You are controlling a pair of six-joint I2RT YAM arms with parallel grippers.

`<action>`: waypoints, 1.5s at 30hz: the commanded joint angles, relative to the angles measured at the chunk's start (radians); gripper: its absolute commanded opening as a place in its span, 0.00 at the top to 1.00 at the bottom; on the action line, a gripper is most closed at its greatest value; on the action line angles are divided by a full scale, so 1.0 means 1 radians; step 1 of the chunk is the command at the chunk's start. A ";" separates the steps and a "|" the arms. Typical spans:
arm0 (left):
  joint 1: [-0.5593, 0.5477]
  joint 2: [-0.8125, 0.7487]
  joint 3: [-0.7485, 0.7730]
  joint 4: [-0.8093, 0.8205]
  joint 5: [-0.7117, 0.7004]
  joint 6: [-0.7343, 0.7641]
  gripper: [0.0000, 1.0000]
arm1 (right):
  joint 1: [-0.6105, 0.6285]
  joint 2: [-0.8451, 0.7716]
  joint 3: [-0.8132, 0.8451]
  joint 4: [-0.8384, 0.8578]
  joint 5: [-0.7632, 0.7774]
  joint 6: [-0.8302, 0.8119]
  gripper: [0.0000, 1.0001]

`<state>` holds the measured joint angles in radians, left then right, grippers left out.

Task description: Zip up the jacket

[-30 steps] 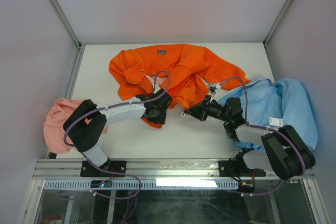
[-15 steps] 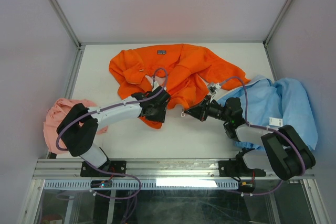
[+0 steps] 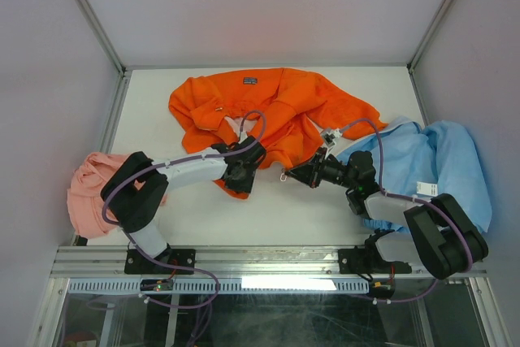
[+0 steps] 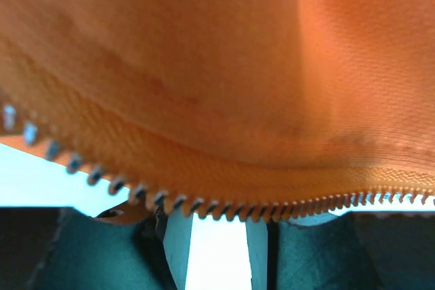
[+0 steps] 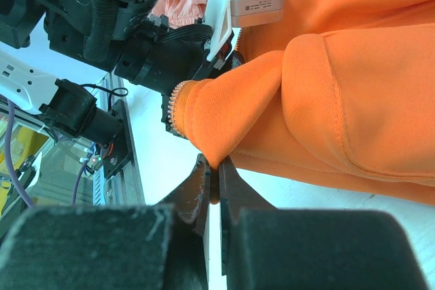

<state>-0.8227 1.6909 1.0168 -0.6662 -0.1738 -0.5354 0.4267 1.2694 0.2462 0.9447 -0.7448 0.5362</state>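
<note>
The jacket [image 3: 276, 111] lay across the upper middle of the table [image 3: 268, 217], with its collar label [image 3: 250, 80] near the top edge and its lower folds reaching toward the frame's centre. A crumpled garment [image 3: 455, 160] lay at the right edge, meeting the end of the jacket's right-hand sleeve. A smaller cloth [image 3: 85, 188] sat at the left edge, well apart from the jacket. The left gripper [image 3: 241, 176] sat at the jacket's lowest fold. The right gripper [image 3: 291, 175] was just to the right of it, at the hem. In the left wrist view, the zipper teeth [image 4: 224, 207] ran across the frame just above the fingers.
</note>
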 commanded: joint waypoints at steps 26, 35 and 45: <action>0.062 -0.571 -0.310 0.584 0.172 -0.120 1.00 | 0.004 0.016 0.089 0.052 -0.050 0.163 1.00; 0.061 -0.695 -0.439 0.941 0.178 -0.147 1.00 | 0.047 0.066 0.169 0.202 -0.133 0.328 1.00; 0.061 -0.729 -0.566 1.316 0.177 -0.086 1.00 | 0.125 0.113 0.240 0.279 -0.090 0.445 1.00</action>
<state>-0.7639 0.9882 0.4721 0.3729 -0.0238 -0.6621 0.5114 1.3846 0.4351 1.1156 -0.8425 0.9257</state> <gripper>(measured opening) 0.021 0.025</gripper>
